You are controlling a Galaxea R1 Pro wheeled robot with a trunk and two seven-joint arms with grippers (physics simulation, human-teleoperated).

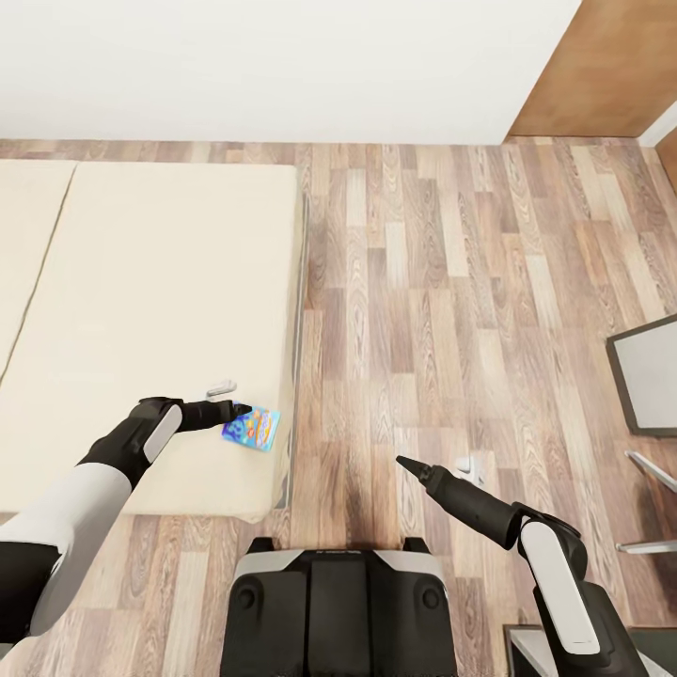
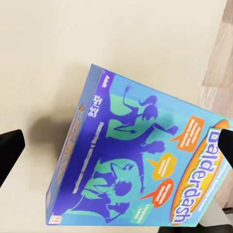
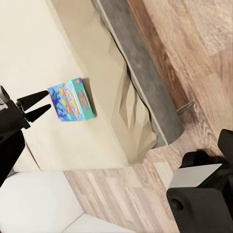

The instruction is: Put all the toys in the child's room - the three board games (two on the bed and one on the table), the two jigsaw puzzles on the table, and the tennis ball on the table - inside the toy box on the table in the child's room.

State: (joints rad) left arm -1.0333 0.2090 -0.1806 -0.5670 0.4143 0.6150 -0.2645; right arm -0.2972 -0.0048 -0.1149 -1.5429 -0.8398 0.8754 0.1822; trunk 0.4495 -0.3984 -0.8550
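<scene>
So the left gripper (image 1: 237, 411) is right up against the blue-cyan board game (image 1: 252, 429), which sits on the bed (image 1: 141, 282) near the mattress edge closest to the floor (image 1: 451, 282). In the left wrist view the box (image 2: 141, 165) sits between the two dark fingertips (image 2: 9, 150), one at each side of the frame, and both look clear of the cardboard, so I'd call the jaws spread wide and nothing grabbed yet. The box looks tipped up on one edge from that angle, though I can't say for sure.

Right gripper (image 1: 406, 464) is hanging out over the floor, well apart from the bed, pointing roughly toward it. Can't tell from these shots whether it's spread or closed, and it isn't carrying anything I can see. Its wrist camera does catch the board game (image 3: 72, 100) lying on the beige cover with the left arm's fingers (image 3: 34, 104) just beside it.

My read: this is the pick-up step for one of the bed games, early-ish in the whole job. Next up it needs to settle the fingers around the box's sides and squeeze. The box is right by the mattress edge, so a sloppy push could knock it onto the floor. Toy box and table aren't around here, so a drive comes after.
</scene>
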